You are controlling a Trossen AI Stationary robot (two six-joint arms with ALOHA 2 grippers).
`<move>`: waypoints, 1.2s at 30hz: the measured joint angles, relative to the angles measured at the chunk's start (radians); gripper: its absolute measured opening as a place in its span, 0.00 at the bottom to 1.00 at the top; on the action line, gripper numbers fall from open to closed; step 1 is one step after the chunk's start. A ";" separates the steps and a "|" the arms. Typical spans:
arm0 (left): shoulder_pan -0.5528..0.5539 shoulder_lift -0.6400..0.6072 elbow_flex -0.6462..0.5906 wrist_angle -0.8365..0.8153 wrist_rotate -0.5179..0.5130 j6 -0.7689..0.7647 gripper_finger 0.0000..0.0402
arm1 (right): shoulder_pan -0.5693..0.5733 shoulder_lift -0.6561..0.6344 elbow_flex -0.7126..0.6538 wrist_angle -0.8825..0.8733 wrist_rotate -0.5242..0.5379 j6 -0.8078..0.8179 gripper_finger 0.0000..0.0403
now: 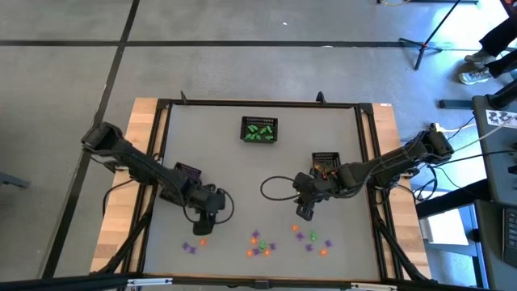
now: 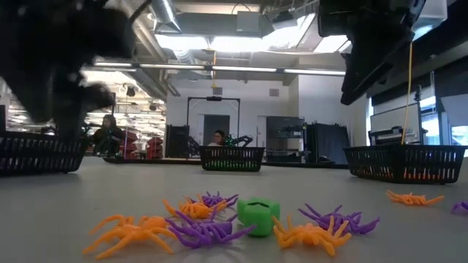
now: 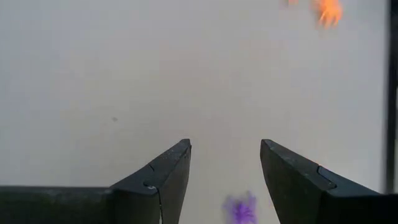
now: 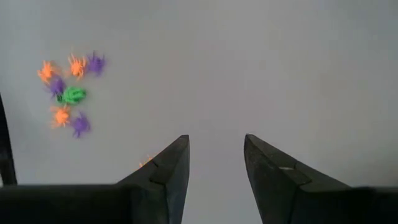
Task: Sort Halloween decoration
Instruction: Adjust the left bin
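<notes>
The Halloween decorations are tiny purple, orange and green plastic spiders and trinkets lying on the grey table near its near edge: one cluster (image 1: 258, 243), a second group (image 1: 313, 239), and two purple ones (image 1: 188, 248) with an orange one (image 1: 202, 240) farther left. My left gripper (image 1: 203, 228) hovers open just beyond that orange one. In its wrist view, the left gripper (image 3: 225, 144) has a purple trinket (image 3: 241, 208) between its fingers, untouched. My right gripper (image 1: 304, 214) is open above bare table beyond the right group. From the right gripper (image 4: 216, 137), the cluster (image 4: 69, 93) lies off to one side.
Three black mesh baskets stand on the table: one with green pieces (image 1: 259, 129) near the far edge, one by the left arm (image 1: 187, 171) and one with orange pieces (image 1: 325, 164) by the right arm. A black cable loop (image 1: 275, 187) sticks out from the right arm above mid-table. People sit in the room beyond.
</notes>
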 joint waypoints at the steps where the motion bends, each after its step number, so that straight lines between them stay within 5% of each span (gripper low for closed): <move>1: 0.007 -0.016 0.027 -0.044 -0.006 0.002 0.47 | 0.000 0.000 0.000 0.004 0.003 0.018 0.37; 8: 0.007 -0.160 0.195 -0.597 -0.081 0.023 0.47 | 0.000 0.000 0.000 0.014 0.024 0.051 0.37; 13: 0.006 -0.263 0.136 -0.825 -0.084 -0.004 0.47 | 0.000 0.000 0.000 0.035 0.028 0.052 0.37; 19: 0.088 -0.337 -0.050 -0.769 -0.090 -0.104 0.47 | 0.000 0.000 0.000 0.088 0.085 0.081 0.37; 25: 0.179 -0.321 -0.196 -0.541 -0.029 -0.109 0.47 | 0.000 0.000 0.000 0.139 0.098 0.090 0.37; 36: 0.340 -0.310 -0.183 -0.359 -0.092 -0.080 0.47 | 0.000 0.000 0.000 0.149 0.103 0.154 0.37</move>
